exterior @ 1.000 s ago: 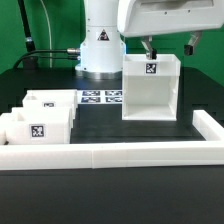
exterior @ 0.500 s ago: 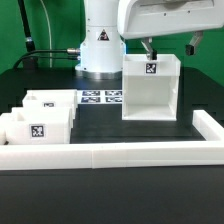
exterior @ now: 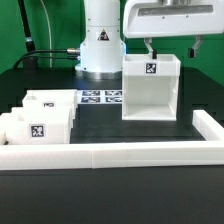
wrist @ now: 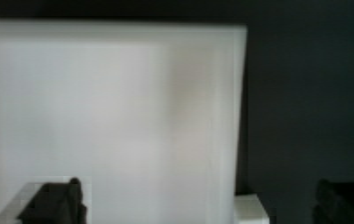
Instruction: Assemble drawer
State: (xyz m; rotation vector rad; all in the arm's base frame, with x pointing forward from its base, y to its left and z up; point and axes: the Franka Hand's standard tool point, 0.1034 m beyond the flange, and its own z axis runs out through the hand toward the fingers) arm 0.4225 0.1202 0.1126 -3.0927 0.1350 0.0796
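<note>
The drawer housing (exterior: 151,88) is a white open-fronted cube with a square tag on its top edge, standing upright at the exterior view's right. Two small white trays (exterior: 40,120) with tags stand side by side at the exterior view's left. My gripper (exterior: 171,46) hangs open just above and behind the housing's top, one finger near its middle and the other beyond its right edge. In the wrist view the housing (wrist: 112,115) fills most of the picture as a blurred white surface, with my dark fingertips (wrist: 53,203) at the edge, wide apart and holding nothing.
A long low white border wall (exterior: 120,153) runs along the front and up the right side. The marker board (exterior: 100,97) lies flat in front of the robot base (exterior: 100,55). Black cables run at the back left.
The gripper and wrist have shifted slightly toward the exterior view's right above the housing. The housing and trays have not moved.
</note>
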